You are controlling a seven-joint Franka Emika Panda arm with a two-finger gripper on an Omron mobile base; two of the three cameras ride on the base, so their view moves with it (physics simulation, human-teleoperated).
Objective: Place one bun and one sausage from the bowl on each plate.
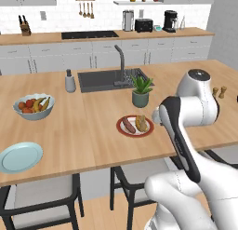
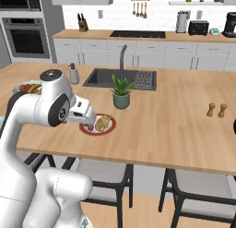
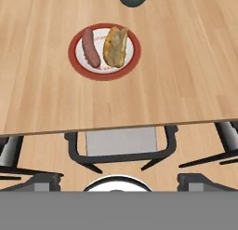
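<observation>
The white plate with a broad red rim [image 1: 120, 124] lies near the counter's front edge, holding one reddish-brown sausage [image 3: 90, 48] and one golden-tan bun [image 3: 116, 46] side by side. The light blue plate [image 1: 19, 157] lies bare at the far left front of the counter. My gripper [image 2: 91, 120] hovers above the counter's front edge, just on my side of the red-rimmed plate, open with nothing between its fingers. In the left base view my forearm hides most of the hand. The bowl is in view.
A potted plant [image 1: 141, 91] stands just behind the red-rimmed plate. A pale fruit bowl [image 1: 34, 106] sits at the left, and the sink [image 1: 104, 80] lies behind with a soap bottle [image 1: 69, 81] beside it. Two small shakers [image 2: 216, 110] stand on the right. Chairs [image 3: 121, 147] are tucked under the counter.
</observation>
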